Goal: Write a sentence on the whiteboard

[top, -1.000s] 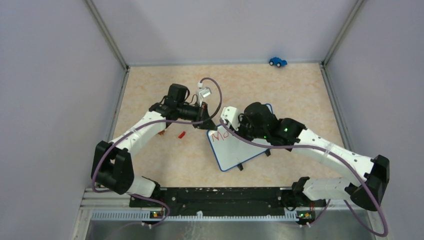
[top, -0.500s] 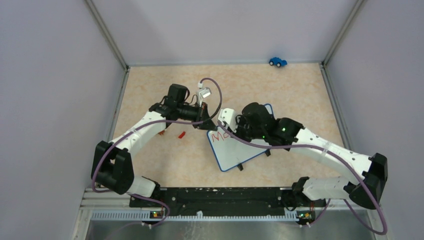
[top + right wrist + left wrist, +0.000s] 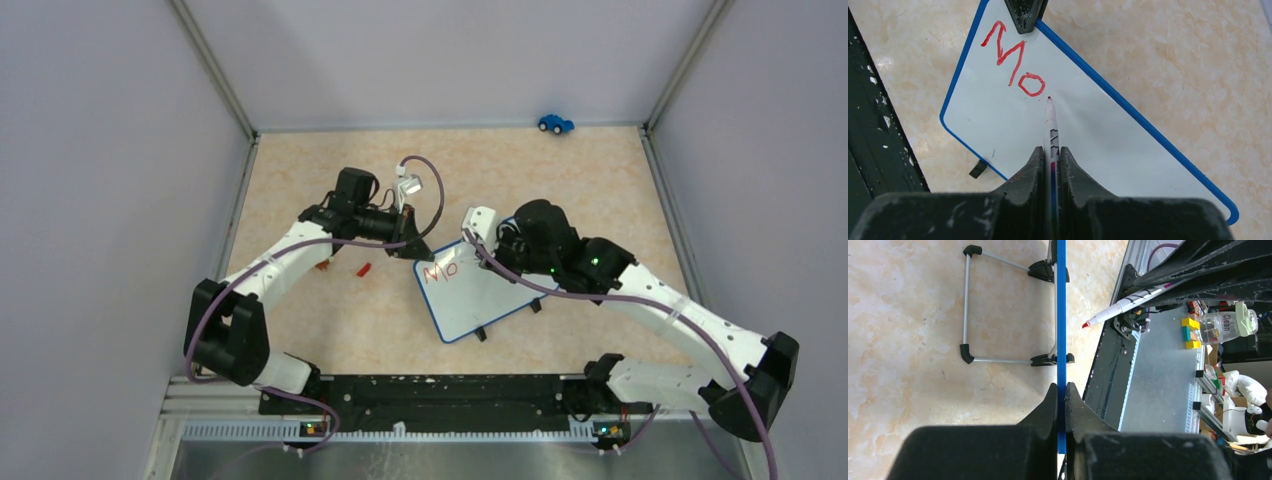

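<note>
Two arms work over a marbled beige table [image 3: 345, 325], on which a blue-rimmed whiteboard [image 3: 478, 300] lies slanted just right of centre in the top view, propped on a wire stand [image 3: 967, 305] with black feet. The left end effector [image 3: 1061, 386] is clamped on the board's rim at the corner toward 10 o'clock, its fingers closed either side of the thin blue edge. The right end effector [image 3: 1050, 150] reaches in from 3 o'clock, closed tight on a white marker [image 3: 1051, 127] that points up the board.

A blue toy car [image 3: 555, 123] sits well apart at the table's far edge, about 1 o'clock from the board. The sentence [image 3: 1015, 62] so far reads only "Mo" in red, near the gripped corner. A small red piece, probably the marker's cap [image 3: 364, 268], lies on the table at 9 o'clock from the board.

The marker's red tip stands just beside the "o", at about 2 o'clock from it. Whether it touches the surface cannot be told. The task looks barely begun, with the next letter due. It would go best with the tip set down clear of the "o", light and even pressure, and strokes run along the long rim so the line stays level. The left grip should hold firm, since the propped board could rock or slide under the pen.
</note>
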